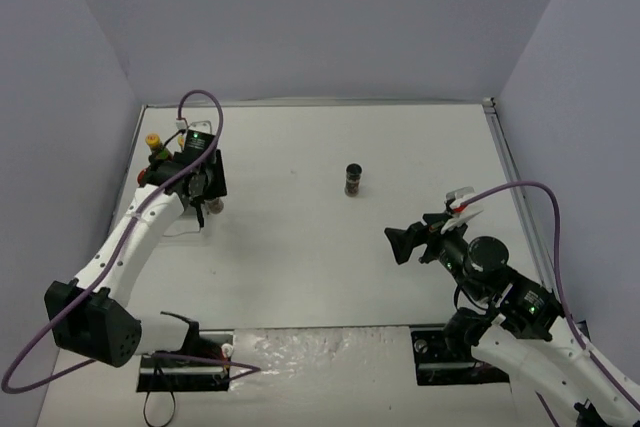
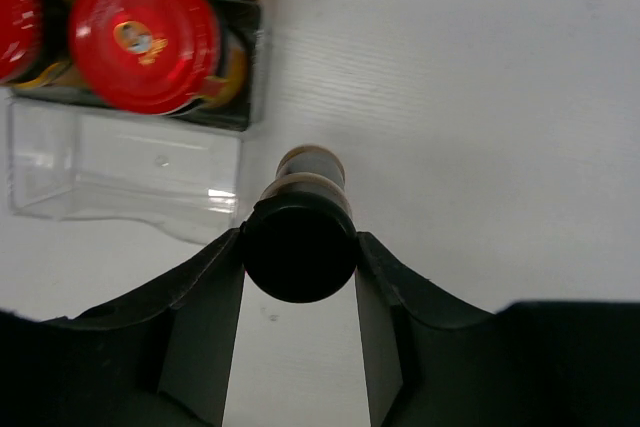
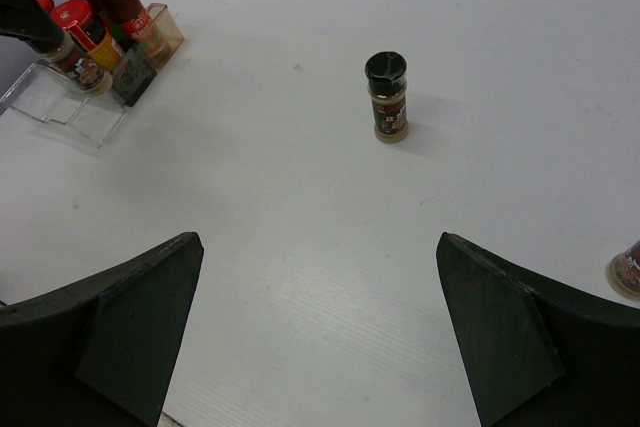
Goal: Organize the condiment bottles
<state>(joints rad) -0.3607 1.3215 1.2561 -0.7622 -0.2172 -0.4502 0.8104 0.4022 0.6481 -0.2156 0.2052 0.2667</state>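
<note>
My left gripper [image 2: 300, 252] is shut on the black cap of a small spice jar [image 2: 305, 172] and holds it in the air by the right end of the clear rack's [image 2: 120, 172] low front step. Two red-lidded jars [image 2: 145, 37] sit on the step behind. In the right wrist view the rack [image 3: 60, 107] also holds two tall yellow-capped sauce bottles [image 3: 120, 2]. A second spice jar [image 1: 353, 179] stands alone mid-table. A third spice jar [image 3: 628, 269] shows partly at the right edge. My right gripper [image 1: 402, 245] is open and empty, short of the lone jar.
The rack stands at the far left by the left wall [image 1: 90, 97]. A rail [image 1: 515, 177] runs along the table's right side. Mounting plates [image 1: 190, 362] lie at the near edge by the arm bases.
</note>
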